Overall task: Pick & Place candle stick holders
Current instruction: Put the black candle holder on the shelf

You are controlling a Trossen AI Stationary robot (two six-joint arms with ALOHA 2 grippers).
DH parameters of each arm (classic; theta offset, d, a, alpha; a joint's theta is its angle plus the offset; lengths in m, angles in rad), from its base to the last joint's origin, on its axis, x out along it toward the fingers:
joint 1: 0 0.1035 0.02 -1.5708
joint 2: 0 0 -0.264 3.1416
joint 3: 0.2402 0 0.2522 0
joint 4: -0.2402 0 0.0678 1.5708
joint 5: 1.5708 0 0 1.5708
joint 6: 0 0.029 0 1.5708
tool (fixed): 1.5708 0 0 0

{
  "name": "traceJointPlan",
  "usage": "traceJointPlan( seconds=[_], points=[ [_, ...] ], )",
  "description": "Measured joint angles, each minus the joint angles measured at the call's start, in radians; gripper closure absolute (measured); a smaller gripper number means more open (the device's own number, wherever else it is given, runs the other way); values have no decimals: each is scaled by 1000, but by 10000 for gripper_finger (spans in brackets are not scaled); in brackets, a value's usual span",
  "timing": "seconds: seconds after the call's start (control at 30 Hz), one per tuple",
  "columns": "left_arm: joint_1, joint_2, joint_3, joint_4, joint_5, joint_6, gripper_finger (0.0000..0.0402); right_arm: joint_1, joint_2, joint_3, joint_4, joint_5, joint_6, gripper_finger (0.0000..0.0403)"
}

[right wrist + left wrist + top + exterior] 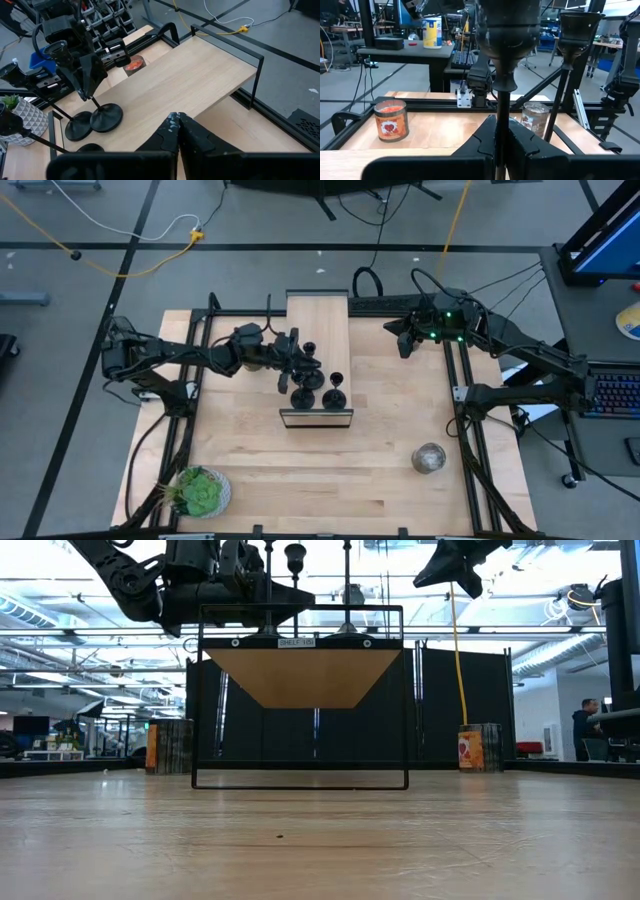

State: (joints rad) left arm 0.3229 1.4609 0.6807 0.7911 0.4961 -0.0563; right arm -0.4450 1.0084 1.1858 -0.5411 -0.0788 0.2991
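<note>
Our left arm reaches from the left side of the bench toward its middle, forearm nearly level and stretched out long, wrist turned sideways. Its left gripper [298,370] is clamped on the thin stem of a holder [504,60], the two dark fingers [482,142] pressed together around it in our left wrist view. Our right arm waits at the far right corner, elbow folded back, wrist pointing toward the middle. The right gripper [177,131] hangs high above the bench, fingers closed on nothing.
</note>
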Motion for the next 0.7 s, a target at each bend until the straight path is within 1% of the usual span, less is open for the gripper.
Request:
traceJointPlan(
  seconds=[0.23, 0.47, 0.7],
  points=[
    [0, 0, 0, 25, 0, 1, 392, 0, 0, 0, 0, 0, 0, 403],
    [0, 0, 0, 32, 0, 1, 366, 0, 0, 0, 0, 0, 2, 403],
    [0, 0, 1, 31, 0, 1, 385, 0, 1, 0, 17, 0, 2, 403]
  ],
)
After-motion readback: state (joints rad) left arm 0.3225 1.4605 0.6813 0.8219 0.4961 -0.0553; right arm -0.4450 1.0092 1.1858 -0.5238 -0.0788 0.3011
